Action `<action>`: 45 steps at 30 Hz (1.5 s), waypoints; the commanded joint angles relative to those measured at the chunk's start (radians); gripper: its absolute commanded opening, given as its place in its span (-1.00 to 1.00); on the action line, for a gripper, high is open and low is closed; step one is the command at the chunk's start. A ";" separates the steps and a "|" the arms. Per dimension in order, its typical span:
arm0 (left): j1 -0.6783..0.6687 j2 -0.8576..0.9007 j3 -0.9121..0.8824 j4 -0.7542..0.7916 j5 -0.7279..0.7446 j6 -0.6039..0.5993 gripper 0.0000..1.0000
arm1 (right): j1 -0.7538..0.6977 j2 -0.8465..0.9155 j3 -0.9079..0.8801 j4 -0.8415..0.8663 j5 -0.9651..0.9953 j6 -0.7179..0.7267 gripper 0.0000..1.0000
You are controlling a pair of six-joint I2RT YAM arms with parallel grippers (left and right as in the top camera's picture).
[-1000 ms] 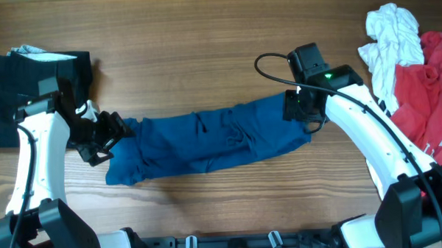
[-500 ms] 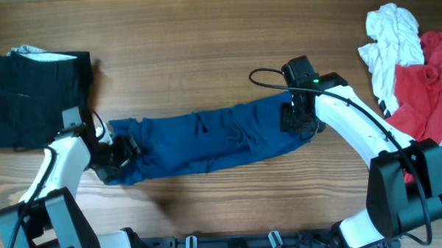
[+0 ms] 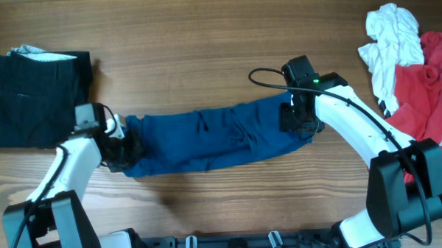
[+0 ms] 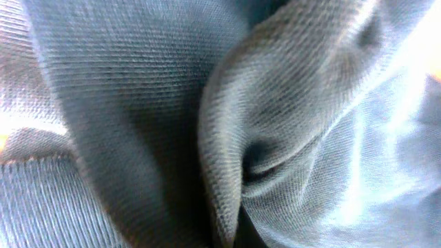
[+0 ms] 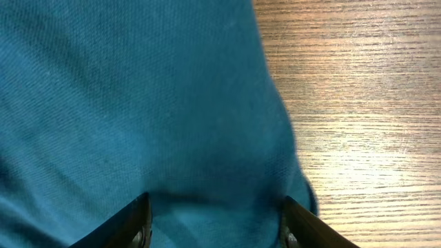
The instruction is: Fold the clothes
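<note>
The deep-blue shirt (image 3: 214, 139) lies bunched in a long strip across the middle of the table. My left gripper (image 3: 125, 151) is buried in its left end and shut on the cloth; the left wrist view is filled with grey-blue folds of the shirt (image 4: 227, 124) and the fingers are hidden. My right gripper (image 3: 298, 126) sits on the shirt's right end. In the right wrist view its two fingers (image 5: 140, 219) stand apart with a wad of blue cloth (image 5: 138, 103) filling the gap between them. A black garment (image 3: 32, 97) lies folded at the far left.
A white garment (image 3: 391, 41) and a red one (image 3: 425, 106) lie crumpled in a heap at the right edge. Bare wooden table (image 3: 203, 43) stretches behind the shirt and in front of it. The arm bases stand along the near edge.
My left gripper slid right into the shirt's left end and closed on it, pushing that end inward. The right arm shifted slightly left early on, then stayed put.
</note>
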 commanded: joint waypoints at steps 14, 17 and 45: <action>-0.085 0.007 0.560 -0.283 -0.304 0.036 -0.92 | -0.218 -0.057 0.135 -0.127 -0.021 -0.064 0.21; -0.291 0.007 0.567 -0.309 -0.319 -0.006 -0.92 | -0.218 -0.057 0.135 -0.134 -0.021 -0.064 0.20; -0.748 0.012 0.565 -0.248 -0.325 -0.417 -0.90 | -0.100 0.010 -0.001 0.026 -0.277 -0.113 -0.04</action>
